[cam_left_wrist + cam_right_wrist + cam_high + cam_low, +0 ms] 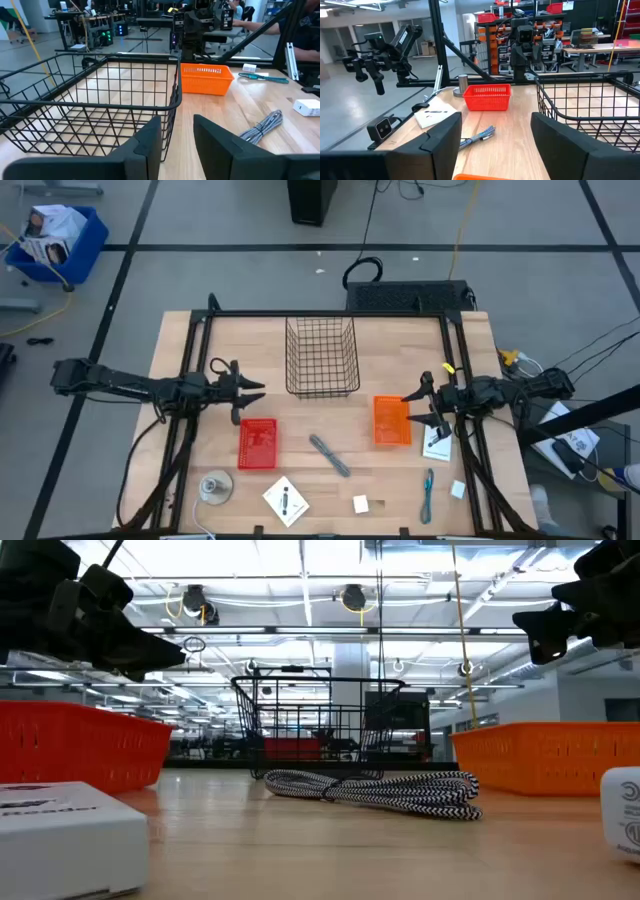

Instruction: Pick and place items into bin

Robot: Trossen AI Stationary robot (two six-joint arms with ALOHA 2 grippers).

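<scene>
The grey braided elongated tool (329, 455) looks light and limp; pinching its middle should hold best. It lies mid-bench toward the front edge, between the red tray (257, 443) and orange tray (392, 421), well apart from the open left gripper (252, 391) and open right gripper (413, 409).

We see grey concrete floor (200, 220) crossed by dark lines, blue plastic bin (62, 242) upper left, bright ceiling strip lights (300, 580), orange storage shelving (495, 30) behind.
</scene>
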